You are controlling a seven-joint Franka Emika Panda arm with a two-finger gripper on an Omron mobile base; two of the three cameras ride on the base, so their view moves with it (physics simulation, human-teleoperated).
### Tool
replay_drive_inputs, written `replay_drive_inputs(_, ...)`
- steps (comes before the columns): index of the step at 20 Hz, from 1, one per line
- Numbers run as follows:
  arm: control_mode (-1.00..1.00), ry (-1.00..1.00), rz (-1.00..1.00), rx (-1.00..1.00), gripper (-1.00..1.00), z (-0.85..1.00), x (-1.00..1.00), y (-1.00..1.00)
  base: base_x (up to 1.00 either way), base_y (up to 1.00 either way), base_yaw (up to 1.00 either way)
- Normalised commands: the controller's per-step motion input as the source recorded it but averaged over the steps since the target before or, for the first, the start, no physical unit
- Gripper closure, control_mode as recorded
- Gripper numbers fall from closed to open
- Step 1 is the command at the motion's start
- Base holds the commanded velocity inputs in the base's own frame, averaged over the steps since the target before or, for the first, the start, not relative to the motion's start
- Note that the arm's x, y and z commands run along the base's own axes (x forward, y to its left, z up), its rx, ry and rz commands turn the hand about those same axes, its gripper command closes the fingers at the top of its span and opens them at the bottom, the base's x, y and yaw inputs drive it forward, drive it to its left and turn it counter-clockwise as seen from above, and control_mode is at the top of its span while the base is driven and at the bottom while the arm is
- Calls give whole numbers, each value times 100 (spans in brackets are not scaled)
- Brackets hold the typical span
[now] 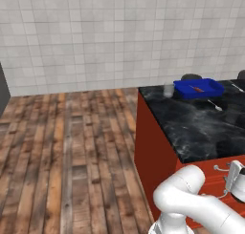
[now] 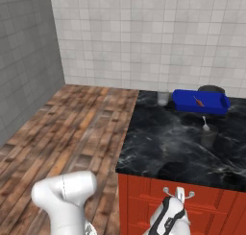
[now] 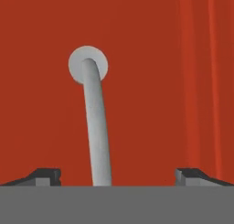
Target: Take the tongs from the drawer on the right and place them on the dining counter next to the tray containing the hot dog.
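Step in hand: opening the drawer. The hand is spread wide and holds nothing; the grey handle runs between its fingertips against the glossy red front. Next move, as judged: close on the handle and pull straight out.
Tongs: not visible; presumably inside the shut drawer.
Tray: bright blue, at the far end of the black marble bench, holding the small orange hot dog.

kitchen, marble-topped red island; tiled walls, wood plank floor
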Motion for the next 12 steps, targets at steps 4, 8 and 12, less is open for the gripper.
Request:
replay_drive_inputs(4, -100, 0, 0, 0, -100, -22, 23, -1, 0, 0, 0)
replay_drive_inputs(8, -100, 0, 0, 0, -100, -18, 18, 0, 0, 0, 0)
replay_drive_inputs(12, -100, 0, 0, 0, -100, -14, 9, 0, 0, 0, 0)
